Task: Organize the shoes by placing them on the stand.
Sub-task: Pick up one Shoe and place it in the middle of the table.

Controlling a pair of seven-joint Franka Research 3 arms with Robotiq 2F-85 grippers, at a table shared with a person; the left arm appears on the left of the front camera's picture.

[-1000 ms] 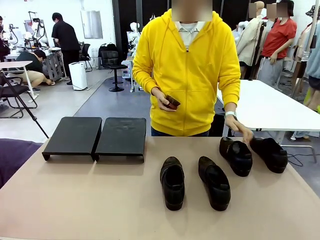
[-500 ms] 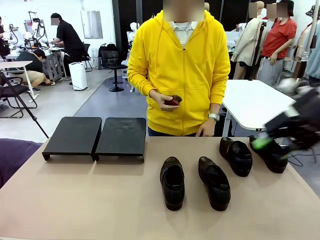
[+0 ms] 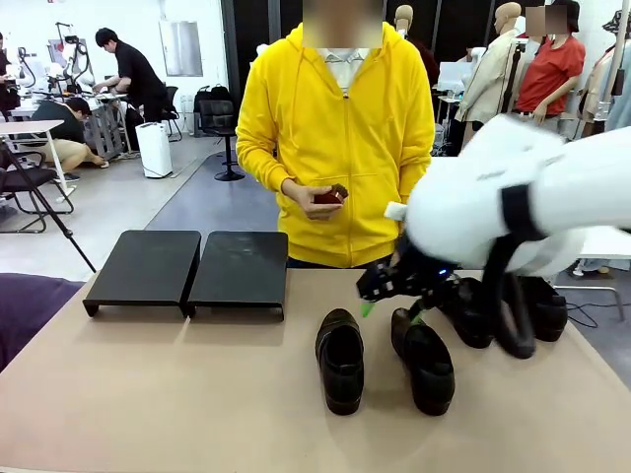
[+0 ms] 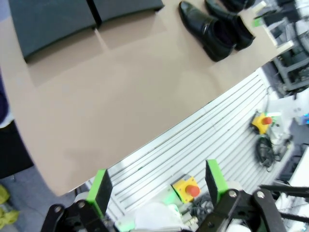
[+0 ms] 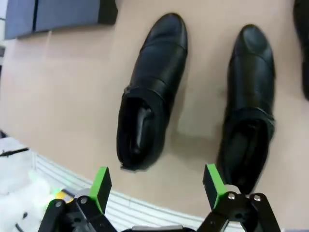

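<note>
Four black shoes lie on the tan table. In the front view they are the left shoe (image 3: 340,360), the second shoe (image 3: 424,367), a third shoe (image 3: 471,317) partly hidden by my right arm, and a fourth shoe (image 3: 548,310). The black stand (image 3: 187,268) sits at the back left with both trays bare. My right gripper (image 3: 392,311) hovers open above the gap between the two nearest shoes. The right wrist view looks down on that pair, the left shoe (image 5: 152,92) and the second shoe (image 5: 248,96), past the open right gripper (image 5: 157,183). My left gripper (image 4: 157,182) hangs open off the table's near edge, holding nothing.
A person in a yellow hoodie (image 3: 335,138) stands at the far edge, holding a small dark object (image 3: 328,196) in one hand. A metal frame with red stop buttons (image 4: 186,188) lies below the table's near edge. Bare tabletop (image 3: 168,394) spreads in front of the stand.
My right arm has swung in from the right, across the far shoes, to above the two nearest ones. The person's hand has drawn back from the shoes.
</note>
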